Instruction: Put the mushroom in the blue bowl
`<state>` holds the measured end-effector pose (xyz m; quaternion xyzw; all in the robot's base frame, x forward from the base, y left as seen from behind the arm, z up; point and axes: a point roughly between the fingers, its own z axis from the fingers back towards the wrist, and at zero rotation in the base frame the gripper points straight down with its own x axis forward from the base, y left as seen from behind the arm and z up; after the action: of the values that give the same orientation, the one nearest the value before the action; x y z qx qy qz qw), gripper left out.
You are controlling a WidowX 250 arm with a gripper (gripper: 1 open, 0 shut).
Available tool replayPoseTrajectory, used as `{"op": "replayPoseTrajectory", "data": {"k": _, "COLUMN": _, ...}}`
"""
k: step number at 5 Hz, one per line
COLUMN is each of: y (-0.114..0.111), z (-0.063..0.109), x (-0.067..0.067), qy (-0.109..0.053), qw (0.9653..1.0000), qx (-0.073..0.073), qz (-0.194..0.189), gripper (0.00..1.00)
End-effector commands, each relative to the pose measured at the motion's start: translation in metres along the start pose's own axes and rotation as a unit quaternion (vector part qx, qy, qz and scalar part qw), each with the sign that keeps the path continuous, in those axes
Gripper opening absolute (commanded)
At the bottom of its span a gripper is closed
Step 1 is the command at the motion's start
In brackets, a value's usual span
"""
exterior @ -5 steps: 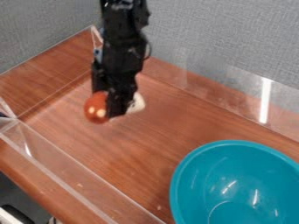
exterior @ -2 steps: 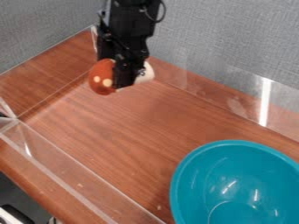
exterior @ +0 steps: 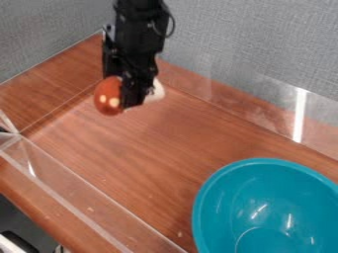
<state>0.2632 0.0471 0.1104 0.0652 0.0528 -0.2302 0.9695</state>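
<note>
The mushroom [exterior: 111,95], with an orange-red cap and a cream stem end poking out to the right, hangs above the wooden table at the upper left. My black gripper [exterior: 129,92] points straight down and is shut on it. The blue bowl [exterior: 271,208], large and glossy teal, sits at the lower right corner of the table, well away from the gripper, with nothing visible inside.
The wooden table [exterior: 145,158] is fenced by low clear plastic walls [exterior: 53,183] along the front, left and back edges. A grey textured wall stands behind.
The mushroom has left the table in my shut gripper. It rose to its highest about half a second ago and now sits slightly lower and to the left.
</note>
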Motion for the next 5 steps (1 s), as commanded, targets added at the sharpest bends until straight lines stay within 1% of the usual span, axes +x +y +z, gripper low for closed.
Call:
{"op": "replayPoseTrajectory", "data": {"k": 1, "y": -0.002, "z": 0.008, "x": 0.003, "qy": -0.008, "qw": 0.9999, "qx": 0.007, "qz": 0.004, "gripper": 0.0}}
{"op": "replayPoseTrajectory", "data": {"k": 2, "y": 0.005, "z": -0.003, "x": 0.009, "qy": 0.0, "qw": 1.0, "qx": 0.007, "qz": -0.007, "gripper": 0.0}}
{"op": "replayPoseTrajectory", "data": {"k": 3, "y": 0.008, "z": 0.006, "x": 0.014, "qy": -0.007, "qw": 0.9996, "qx": 0.019, "qz": -0.017, "gripper": 0.0}}
{"op": "replayPoseTrajectory", "data": {"k": 4, "y": 0.022, "z": -0.005, "x": 0.017, "qy": 0.001, "qw": 0.9996, "qx": 0.022, "qz": -0.021, "gripper": 0.0}}
{"op": "replayPoseTrajectory", "data": {"k": 5, "y": 0.036, "z": -0.017, "x": 0.016, "qy": 0.012, "qw": 0.9995, "qx": 0.022, "qz": -0.02, "gripper": 0.0}}
